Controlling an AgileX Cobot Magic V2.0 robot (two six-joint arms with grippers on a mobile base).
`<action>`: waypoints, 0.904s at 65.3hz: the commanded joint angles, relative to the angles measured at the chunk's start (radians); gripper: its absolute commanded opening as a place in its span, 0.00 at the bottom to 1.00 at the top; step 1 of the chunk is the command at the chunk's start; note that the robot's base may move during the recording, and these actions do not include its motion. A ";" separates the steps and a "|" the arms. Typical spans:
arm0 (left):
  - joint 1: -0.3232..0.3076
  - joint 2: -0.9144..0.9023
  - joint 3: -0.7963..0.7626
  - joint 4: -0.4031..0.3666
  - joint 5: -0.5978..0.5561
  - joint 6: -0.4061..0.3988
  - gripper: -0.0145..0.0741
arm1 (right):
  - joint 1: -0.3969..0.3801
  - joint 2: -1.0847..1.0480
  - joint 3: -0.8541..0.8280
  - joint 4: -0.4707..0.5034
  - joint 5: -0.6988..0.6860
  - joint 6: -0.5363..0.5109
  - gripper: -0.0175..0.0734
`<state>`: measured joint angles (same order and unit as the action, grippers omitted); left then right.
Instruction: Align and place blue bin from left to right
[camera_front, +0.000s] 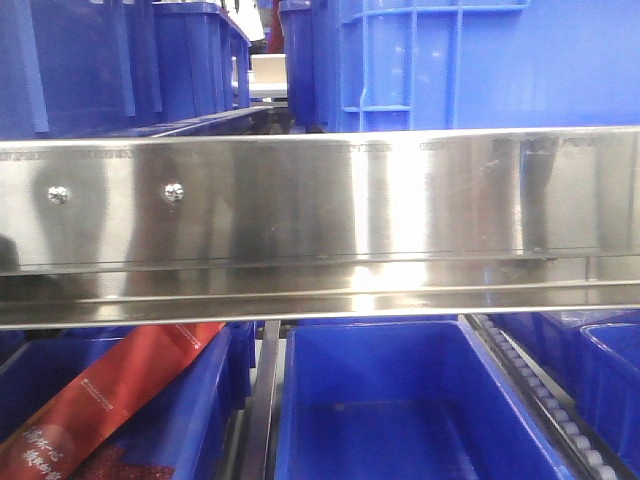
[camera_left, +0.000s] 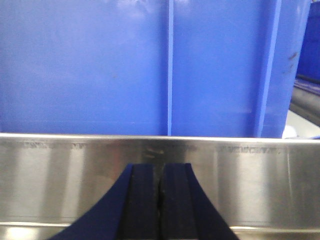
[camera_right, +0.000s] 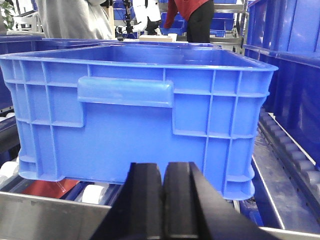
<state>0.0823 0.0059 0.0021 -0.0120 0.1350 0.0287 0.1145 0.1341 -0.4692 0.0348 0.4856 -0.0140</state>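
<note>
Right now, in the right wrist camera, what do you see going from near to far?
Shut black right gripper → shiny metal rail → big light-blue plastic crate → people standing at the back.

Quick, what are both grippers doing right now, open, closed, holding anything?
Left gripper: closed, holding nothing, in front of the steel rail.
Right gripper: closed, holding nothing, facing the blue bin.

The light-blue ribbed blue bin (camera_right: 135, 107) sits upright and empty on the roller shelf.
</note>
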 joint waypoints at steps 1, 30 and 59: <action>-0.001 -0.006 -0.002 0.002 -0.021 -0.014 0.15 | -0.001 -0.006 0.002 -0.001 -0.030 -0.004 0.11; -0.010 -0.006 -0.002 0.049 -0.017 -0.088 0.15 | -0.001 -0.006 0.002 -0.001 -0.030 -0.004 0.11; -0.010 -0.006 -0.002 0.049 -0.017 -0.088 0.15 | -0.001 -0.006 0.002 -0.001 -0.030 -0.004 0.11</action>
<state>0.0792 0.0059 0.0021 0.0327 0.1309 -0.0534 0.1145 0.1341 -0.4692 0.0348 0.4856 -0.0140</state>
